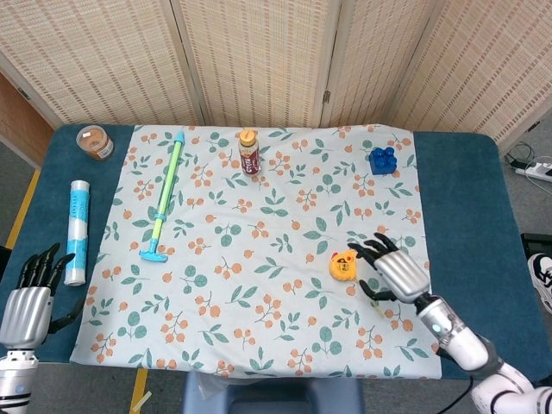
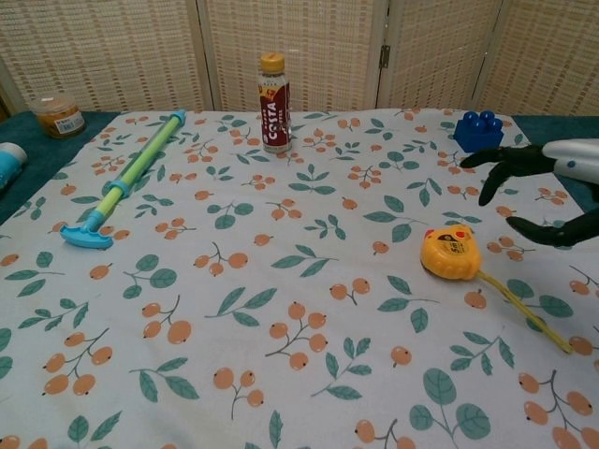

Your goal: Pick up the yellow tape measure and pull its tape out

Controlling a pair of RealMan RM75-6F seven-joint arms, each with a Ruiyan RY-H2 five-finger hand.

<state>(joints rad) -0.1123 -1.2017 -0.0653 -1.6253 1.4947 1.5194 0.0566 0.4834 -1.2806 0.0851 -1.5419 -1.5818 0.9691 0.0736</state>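
Note:
The yellow tape measure (image 1: 343, 265) (image 2: 451, 254) lies on the floral cloth right of centre, with a short length of yellow tape (image 2: 525, 313) trailing toward the front right. My right hand (image 1: 392, 271) (image 2: 538, 193) hovers just right of it with its fingers spread and nothing in them; it does not touch the case. My left hand (image 1: 30, 293) stays at the table's front left corner, fingers apart and holding nothing, and only the head view shows it.
A blue-green pump (image 1: 165, 198) lies at the left, a brown drink bottle (image 1: 249, 153) stands at the back centre, a blue block (image 1: 383, 159) at the back right. A small jar (image 1: 94, 141) and a white-blue roll (image 1: 78, 229) sit on the blue table (image 1: 457, 198) at the left.

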